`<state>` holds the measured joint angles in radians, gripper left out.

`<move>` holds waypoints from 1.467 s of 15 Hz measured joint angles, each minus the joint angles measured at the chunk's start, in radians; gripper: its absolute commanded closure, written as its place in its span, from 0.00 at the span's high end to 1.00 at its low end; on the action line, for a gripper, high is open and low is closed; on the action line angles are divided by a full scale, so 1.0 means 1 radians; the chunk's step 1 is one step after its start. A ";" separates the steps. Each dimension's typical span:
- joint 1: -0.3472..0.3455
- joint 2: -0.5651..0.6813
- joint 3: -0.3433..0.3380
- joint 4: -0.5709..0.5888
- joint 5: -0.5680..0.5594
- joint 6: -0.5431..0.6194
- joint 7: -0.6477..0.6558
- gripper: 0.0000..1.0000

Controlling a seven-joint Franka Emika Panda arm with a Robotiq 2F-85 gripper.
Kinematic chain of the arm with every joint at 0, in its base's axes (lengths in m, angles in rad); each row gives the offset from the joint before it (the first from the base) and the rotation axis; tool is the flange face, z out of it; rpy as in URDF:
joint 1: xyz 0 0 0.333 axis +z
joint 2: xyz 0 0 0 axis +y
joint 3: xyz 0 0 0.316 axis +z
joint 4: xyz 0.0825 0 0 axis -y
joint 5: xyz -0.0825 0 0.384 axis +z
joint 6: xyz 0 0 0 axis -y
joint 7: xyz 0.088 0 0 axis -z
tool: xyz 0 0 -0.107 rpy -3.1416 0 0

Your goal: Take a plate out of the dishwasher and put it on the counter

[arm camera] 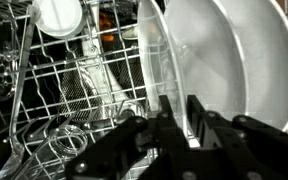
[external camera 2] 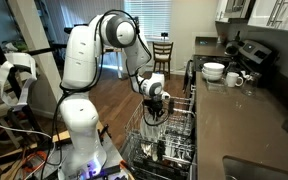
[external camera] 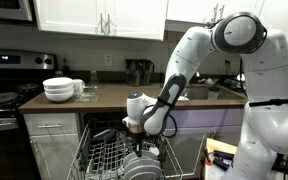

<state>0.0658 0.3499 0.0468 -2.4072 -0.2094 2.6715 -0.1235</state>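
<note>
In the wrist view the plate [arm camera: 199, 60] runs off the top edge, so its full outline is lost, and a second plate [arm camera: 269, 60] behind it is cut by the top edge. The gripper [arm camera: 181, 125] is dark and sharp along the bottom edge; whether its jaws touch the plate's rim cannot be told. In both exterior views the jaws sink among the wires of the dishwasher [external camera: 109, 155], too small to read, and the bottom edge cuts off its lower part.

2 exteriors, 1 wrist — dishwasher [external camera: 104, 156] shared
</note>
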 measured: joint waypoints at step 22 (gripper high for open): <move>-0.013 -0.324 0.056 0.026 0.114 -0.411 -0.152 0.03</move>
<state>0.0523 0.0263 0.1033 -2.3812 -0.0956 2.2604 -0.2754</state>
